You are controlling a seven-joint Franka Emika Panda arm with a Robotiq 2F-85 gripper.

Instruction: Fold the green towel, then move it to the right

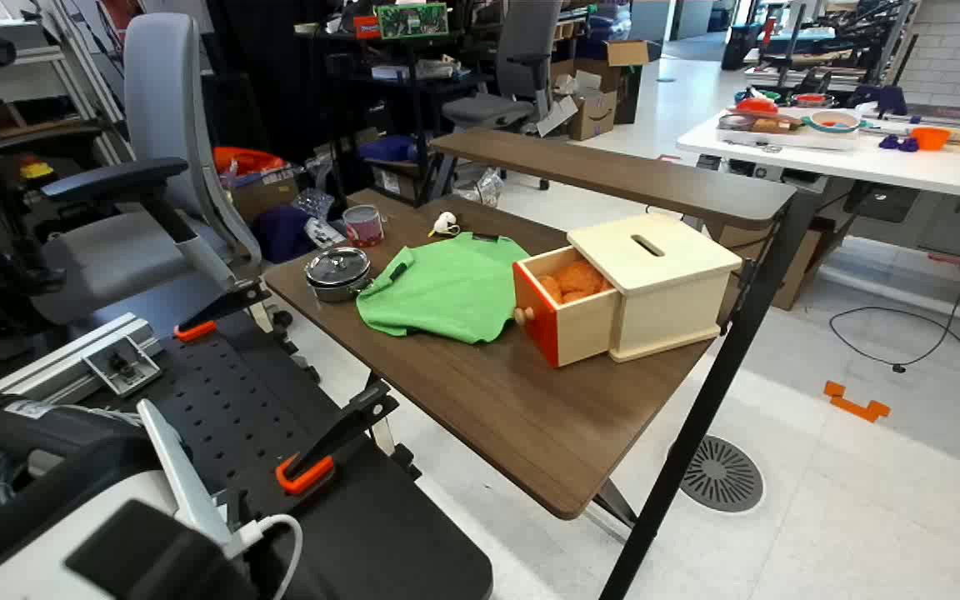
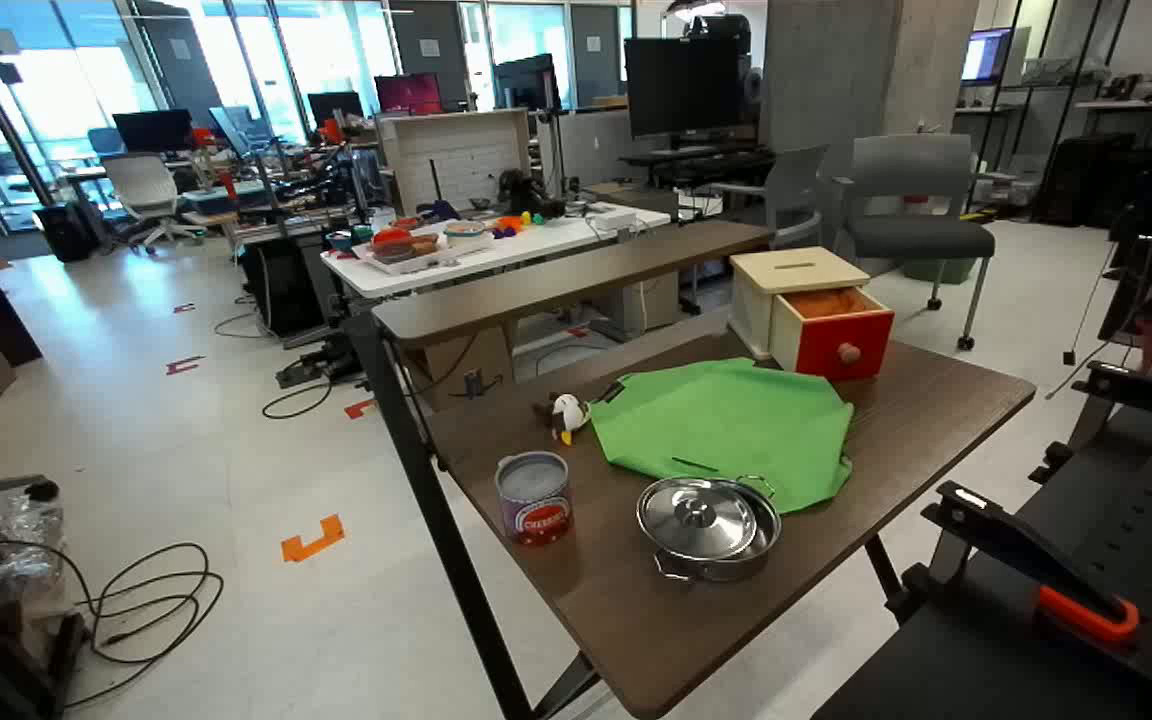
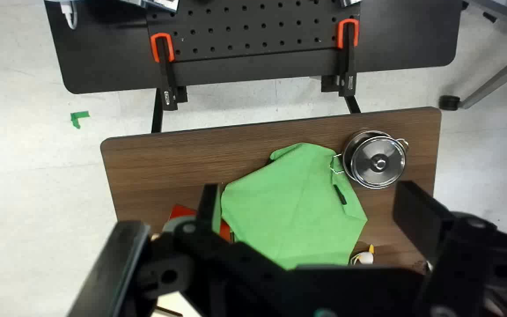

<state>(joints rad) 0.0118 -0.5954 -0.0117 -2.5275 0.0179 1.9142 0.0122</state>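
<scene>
The green towel (image 1: 451, 287) lies spread on the brown table in both exterior views (image 2: 726, 420). Its outline is uneven, with some edges turned over. In the wrist view the towel (image 3: 295, 202) has a narrow flap with a small black tag on the side near the pot. My gripper (image 3: 309, 193) is open and empty, its fingers wide apart, high above the table with the towel between them in the picture. The gripper's body hides the towel's lower edge there. The gripper does not show in either exterior view.
A wooden box (image 1: 672, 283) with its red-fronted drawer pulled out stands at one side of the towel. A lidded metal pot (image 3: 376, 163) touches the opposite side, its handle over the towel. A toy bird (image 2: 568, 412) and a can (image 2: 534, 500) stand nearby. A raised shelf (image 1: 613, 175) borders the table.
</scene>
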